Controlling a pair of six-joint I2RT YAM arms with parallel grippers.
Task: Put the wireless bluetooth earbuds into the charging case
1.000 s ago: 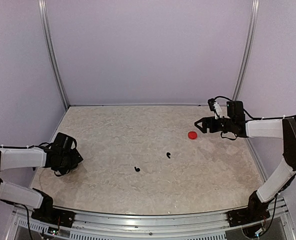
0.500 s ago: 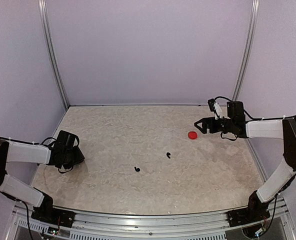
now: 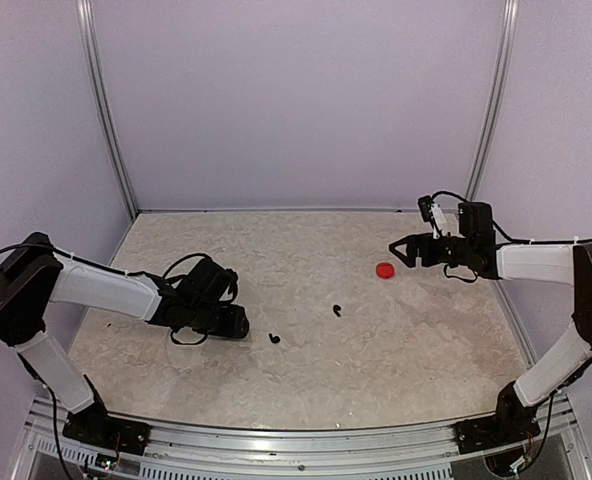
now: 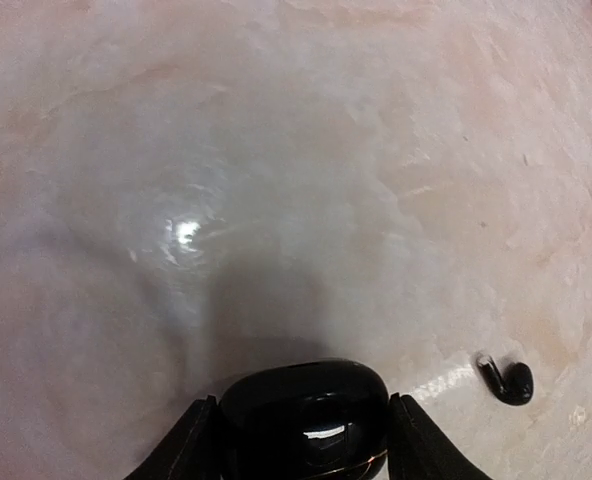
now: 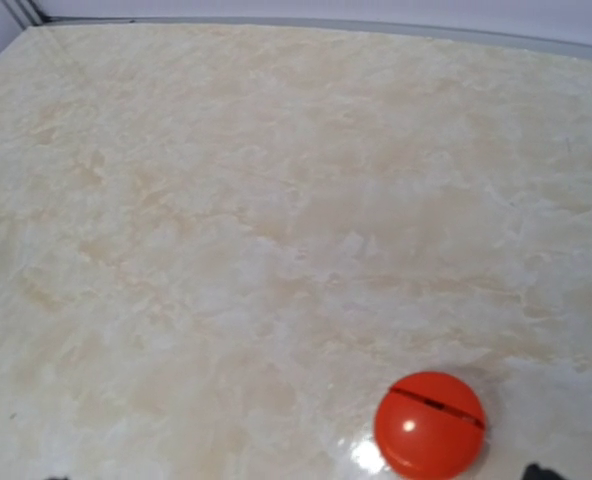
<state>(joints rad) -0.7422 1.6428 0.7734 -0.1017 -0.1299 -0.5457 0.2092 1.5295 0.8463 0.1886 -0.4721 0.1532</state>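
moved: left arm, from left edge to centre
left hand [image 3: 236, 324]: pinching glossy black case [image 4: 304, 405]
right hand [image 3: 397, 250]: spread, red case [image 3: 384, 269] just ahead
black earbud [image 4: 506, 380]: just ahead-right of left hand
handling: likely light, slick; pinch bulb, not stem

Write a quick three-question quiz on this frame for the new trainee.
1. Count: how many black earbuds lie loose on the table?
2. Pick one: the left hand holds A) a black case, B) an earbud, C) nothing.
3. True or false: the right hand is shut on the red case.

Key
1. Two; the second lies nearer the red case.
2. A.
3. False: it is open, and the red case lies on the table just beside it.
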